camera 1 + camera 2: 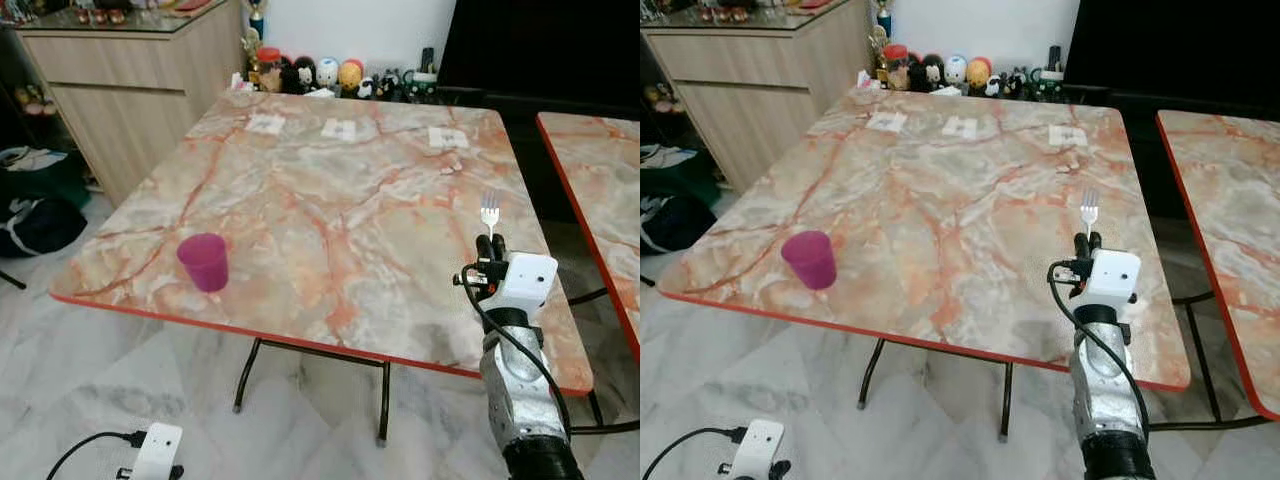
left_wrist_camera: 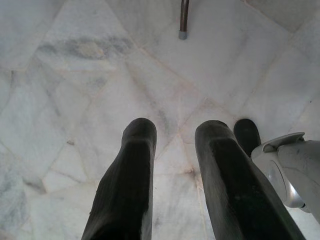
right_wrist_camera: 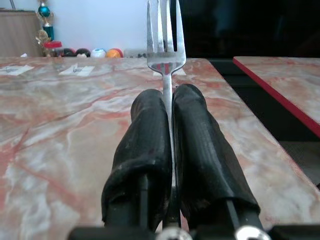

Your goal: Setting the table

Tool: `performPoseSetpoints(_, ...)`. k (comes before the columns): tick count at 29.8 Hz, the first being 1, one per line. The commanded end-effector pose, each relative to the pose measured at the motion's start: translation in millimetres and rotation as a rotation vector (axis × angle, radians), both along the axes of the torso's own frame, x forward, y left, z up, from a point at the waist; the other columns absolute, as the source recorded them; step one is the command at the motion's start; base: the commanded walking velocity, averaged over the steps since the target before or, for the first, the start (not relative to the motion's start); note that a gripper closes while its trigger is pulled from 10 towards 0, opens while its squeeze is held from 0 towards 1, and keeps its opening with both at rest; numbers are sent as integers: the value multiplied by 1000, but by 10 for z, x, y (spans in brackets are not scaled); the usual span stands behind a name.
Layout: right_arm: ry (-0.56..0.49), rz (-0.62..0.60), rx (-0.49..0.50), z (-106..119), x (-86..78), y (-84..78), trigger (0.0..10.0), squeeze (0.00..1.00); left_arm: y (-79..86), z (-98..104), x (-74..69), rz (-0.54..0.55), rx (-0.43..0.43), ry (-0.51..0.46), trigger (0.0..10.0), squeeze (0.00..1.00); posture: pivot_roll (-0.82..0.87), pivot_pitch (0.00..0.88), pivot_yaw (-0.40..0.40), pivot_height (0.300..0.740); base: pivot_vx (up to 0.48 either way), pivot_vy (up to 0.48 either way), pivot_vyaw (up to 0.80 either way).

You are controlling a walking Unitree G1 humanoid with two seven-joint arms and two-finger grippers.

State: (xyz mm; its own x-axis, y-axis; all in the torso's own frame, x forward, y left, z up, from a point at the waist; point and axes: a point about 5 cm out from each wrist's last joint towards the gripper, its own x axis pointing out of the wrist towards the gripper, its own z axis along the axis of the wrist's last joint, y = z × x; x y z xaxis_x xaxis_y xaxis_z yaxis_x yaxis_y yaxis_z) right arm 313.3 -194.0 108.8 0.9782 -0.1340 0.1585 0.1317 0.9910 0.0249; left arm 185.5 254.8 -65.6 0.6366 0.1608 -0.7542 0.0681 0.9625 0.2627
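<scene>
My right gripper (image 1: 491,243) is shut on a silver fork (image 1: 489,212), tines pointing away from me, over the right part of the marble table (image 1: 330,190). In the right wrist view the fork (image 3: 165,45) stands out between the two black fingers (image 3: 150,145), well above the tabletop. A purple cup (image 1: 204,262) stands upright near the table's front left edge, far from the fork. My left gripper (image 2: 172,130) hangs low over the white marble floor, open with nothing between its fingers.
Three white paper cards (image 1: 338,129) lie along the table's far side. Small figurines (image 1: 325,73) line the wall behind it. A wooden cabinet (image 1: 130,80) stands at the left, a second marble table (image 1: 600,170) at the right. A dark bag (image 1: 40,220) lies on the floor.
</scene>
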Motion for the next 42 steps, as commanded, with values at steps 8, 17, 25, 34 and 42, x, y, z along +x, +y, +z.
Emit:
performPoseSetpoints(8,-56,1,-21,159,38,-2,10000,0,-23,-20,-23,-13,12,12,10000,0,110,0,-24,740,0,-453,0)
performPoseSetpoints(17,-43,-13,-15,144,28,-35,10000,0,-21,-22,-27,-12,13,14,10000,0,105,0,-20,740,0,-480,0)
performPoseSetpoints(25,-53,-13,-18,153,11,-13,10000,0,-24,-21,-24,-13,13,13,10000,0,105,0,-20,740,0,-480,-427)
performPoseSetpoints(34,-64,-10,-19,184,8,-5,10000,0,-19,-22,-27,-11,14,16,10000,0,104,0,-18,740,0,-475,0)
performPoseSetpoints(42,-86,25,-48,222,-2,45,10000,0,-15,-15,-16,-13,14,12,10000,0,104,0,-15,740,0,-465,459)
